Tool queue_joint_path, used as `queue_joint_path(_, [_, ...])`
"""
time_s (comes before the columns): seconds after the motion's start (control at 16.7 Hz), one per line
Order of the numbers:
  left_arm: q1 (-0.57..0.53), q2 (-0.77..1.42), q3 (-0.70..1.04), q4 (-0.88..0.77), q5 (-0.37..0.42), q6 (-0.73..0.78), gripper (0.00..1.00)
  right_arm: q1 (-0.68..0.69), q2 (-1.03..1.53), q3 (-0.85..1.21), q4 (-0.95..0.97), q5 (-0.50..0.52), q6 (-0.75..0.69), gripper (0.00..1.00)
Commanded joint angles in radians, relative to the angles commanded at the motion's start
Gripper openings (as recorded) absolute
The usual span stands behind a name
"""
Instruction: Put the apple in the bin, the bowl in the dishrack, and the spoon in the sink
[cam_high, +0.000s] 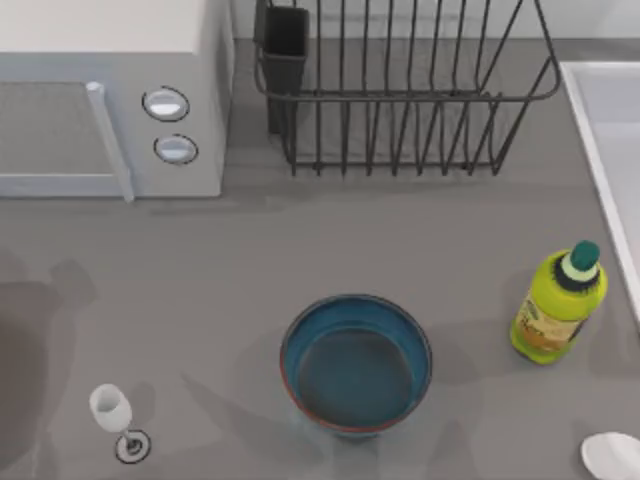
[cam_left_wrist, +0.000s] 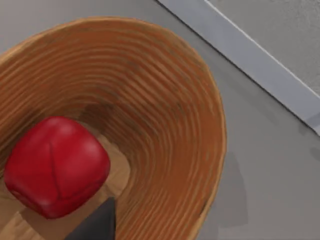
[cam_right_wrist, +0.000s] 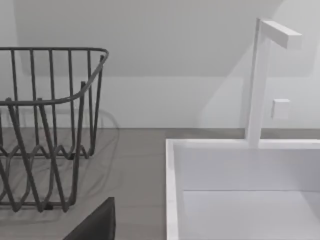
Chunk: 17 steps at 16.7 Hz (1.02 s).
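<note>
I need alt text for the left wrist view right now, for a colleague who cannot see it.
A glossy red apple sits inside a ribbed, brown woven bin on a grey counter. A dark gripper finger shows beside the apple, and a pale strip crosses the counter beyond the bin.

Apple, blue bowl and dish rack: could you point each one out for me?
apple (cam_left_wrist: 56, 166): left wrist view, on its glossy red top, inside a woven basket.
bowl (cam_high: 356, 372): top view, on its teal inner floor.
dishrack (cam_high: 400, 97): top view, on its front wire rail.

Red apple (cam_left_wrist: 56, 166), ribbed tan basket (cam_left_wrist: 175, 115), seemingly woven.
</note>
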Motion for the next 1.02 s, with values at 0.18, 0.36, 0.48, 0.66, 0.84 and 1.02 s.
queue_joint_path(0.18, [-0.049,-0.269,-0.175,0.153,-0.003,0.192,1.00,0.000,0.000,0.000,0.000,0.000,0.000,1.00])
queue_joint_path(0.36, [-0.095,-0.500,-0.334,0.294,-0.006,0.361,1.00,0.000,0.000,0.000,0.000,0.000,0.000,1.00])
queue_joint_path(0.48, [-0.120,-0.618,-0.419,0.372,-0.008,0.450,1.00,0.000,0.000,0.000,0.000,0.000,0.000,1.00])
queue_joint_path(0.66, [-0.144,-0.722,-0.500,0.445,-0.010,0.536,1.00,0.000,0.000,0.000,0.000,0.000,0.000,1.00])
queue_joint_path(0.84, [-0.148,-0.738,-0.514,0.457,-0.010,0.551,1.00,0.000,0.000,0.000,0.000,0.000,0.000,1.00])
queue_joint_path(1.02, [-0.148,-0.738,-0.514,0.457,-0.010,0.551,1.00,0.000,0.000,0.000,0.000,0.000,0.000,1.00])
